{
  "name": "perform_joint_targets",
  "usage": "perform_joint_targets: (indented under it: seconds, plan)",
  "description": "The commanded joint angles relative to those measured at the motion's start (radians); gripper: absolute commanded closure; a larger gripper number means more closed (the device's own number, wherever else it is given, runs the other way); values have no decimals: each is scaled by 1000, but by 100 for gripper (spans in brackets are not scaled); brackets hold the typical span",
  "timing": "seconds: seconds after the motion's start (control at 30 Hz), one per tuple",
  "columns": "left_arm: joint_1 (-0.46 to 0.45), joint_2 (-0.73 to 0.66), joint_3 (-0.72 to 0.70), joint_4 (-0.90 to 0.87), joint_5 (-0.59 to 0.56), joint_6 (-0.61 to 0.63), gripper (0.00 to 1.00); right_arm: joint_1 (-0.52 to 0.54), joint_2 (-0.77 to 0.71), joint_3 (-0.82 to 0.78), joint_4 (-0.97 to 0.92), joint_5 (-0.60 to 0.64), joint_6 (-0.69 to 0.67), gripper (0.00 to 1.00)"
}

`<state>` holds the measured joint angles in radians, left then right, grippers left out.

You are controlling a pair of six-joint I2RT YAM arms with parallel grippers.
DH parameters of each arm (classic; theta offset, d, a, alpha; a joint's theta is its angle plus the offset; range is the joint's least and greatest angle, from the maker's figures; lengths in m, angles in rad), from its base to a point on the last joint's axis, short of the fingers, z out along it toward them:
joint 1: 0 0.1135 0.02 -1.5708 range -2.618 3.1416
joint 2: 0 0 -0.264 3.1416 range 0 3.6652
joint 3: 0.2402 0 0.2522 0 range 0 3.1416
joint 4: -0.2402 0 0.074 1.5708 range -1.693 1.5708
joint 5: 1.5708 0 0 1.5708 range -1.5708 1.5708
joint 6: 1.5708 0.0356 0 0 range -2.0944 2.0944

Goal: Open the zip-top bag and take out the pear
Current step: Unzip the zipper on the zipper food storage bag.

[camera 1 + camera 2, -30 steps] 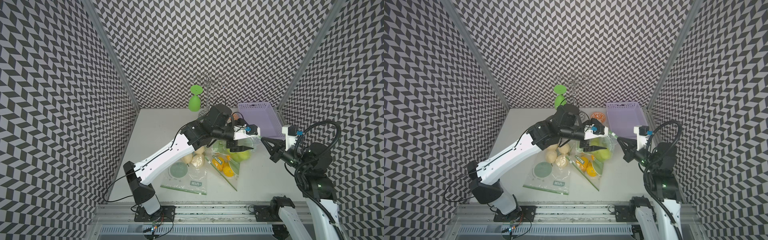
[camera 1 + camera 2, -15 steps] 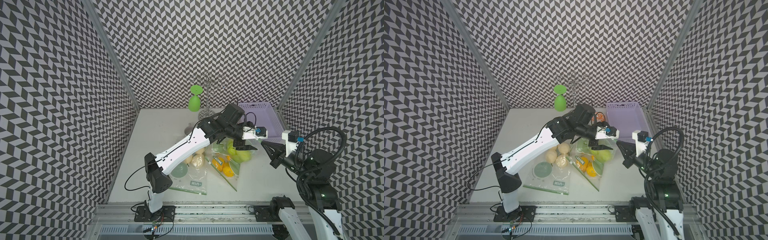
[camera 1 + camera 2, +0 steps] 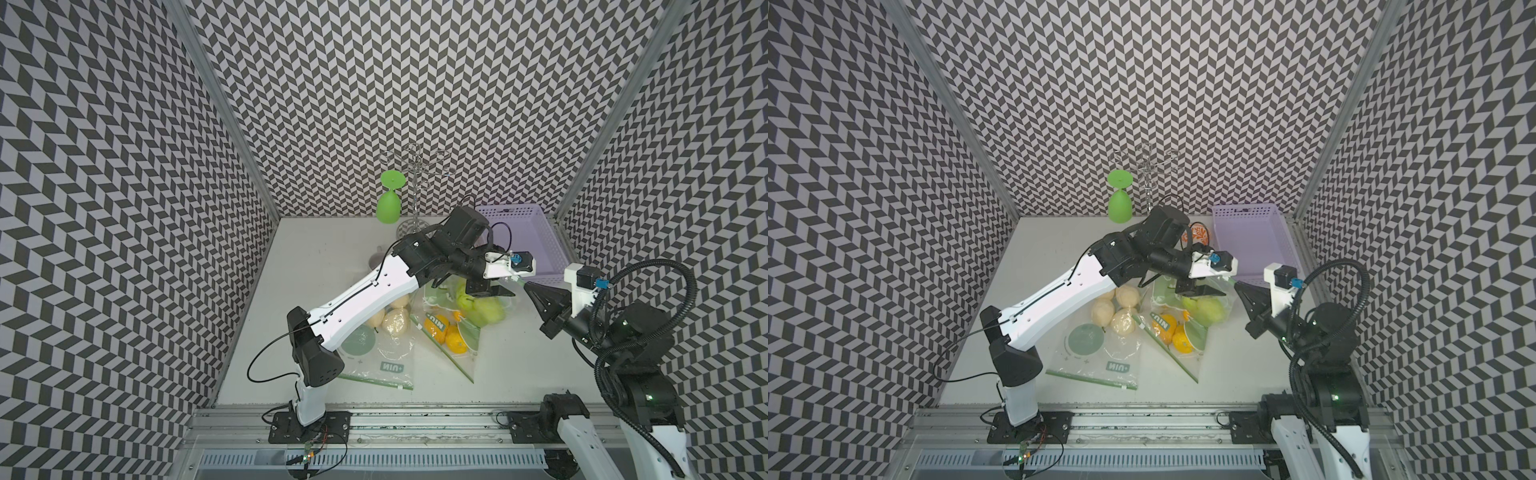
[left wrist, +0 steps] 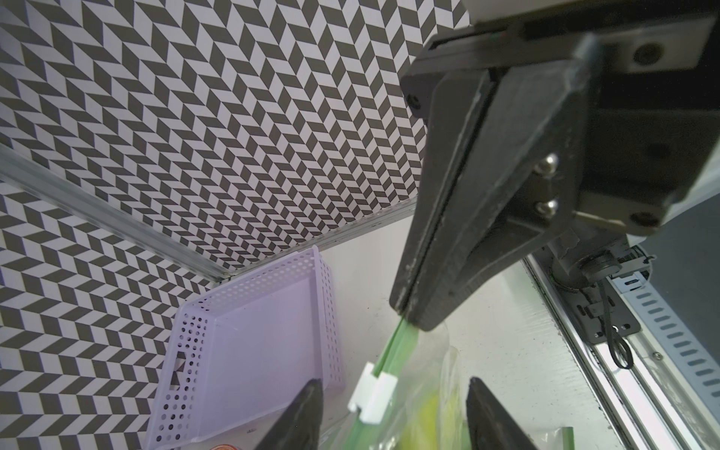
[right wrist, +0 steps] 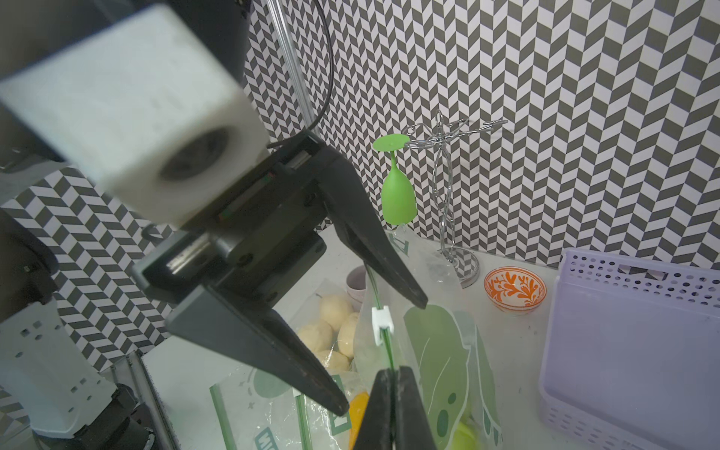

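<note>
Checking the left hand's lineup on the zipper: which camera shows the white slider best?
The right wrist view: the white slider sits whole on the green zip track, inside the open left hand. The left wrist view shows it larger, but near the frame's edge. In both top views it is too small to make out.

3 bags [image 3: 1100, 357], 1 bskt [image 3: 523, 232], 1 glass [image 3: 388, 208]

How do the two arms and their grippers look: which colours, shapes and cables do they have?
Both arms have white links and black joints. The left arm carries a thin black cable, the right arm a thick ribbed black hose. Each wrist bears a white block with a blue plug. The left gripper and right gripper have black wedge-shaped fingers tapering to points.
</note>
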<state>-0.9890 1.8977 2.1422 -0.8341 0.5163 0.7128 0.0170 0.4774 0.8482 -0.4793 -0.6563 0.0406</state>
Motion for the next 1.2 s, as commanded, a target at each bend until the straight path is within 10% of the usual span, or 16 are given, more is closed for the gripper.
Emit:
perform_joint_targets:
  seconds: [0.0, 0.67, 1.17]
  plan:
    - [-10, -25, 34, -29, 22, -19, 47, 4, -10, -3, 41, 15, -19, 100]
    - [-42, -9, 59, -55, -13, -32, 65, 4, -21, -11, 44, 4, -11, 100]
    - [-7, -27, 16, -71, -37, -28, 98, 4, -20, -17, 74, 19, 15, 100]
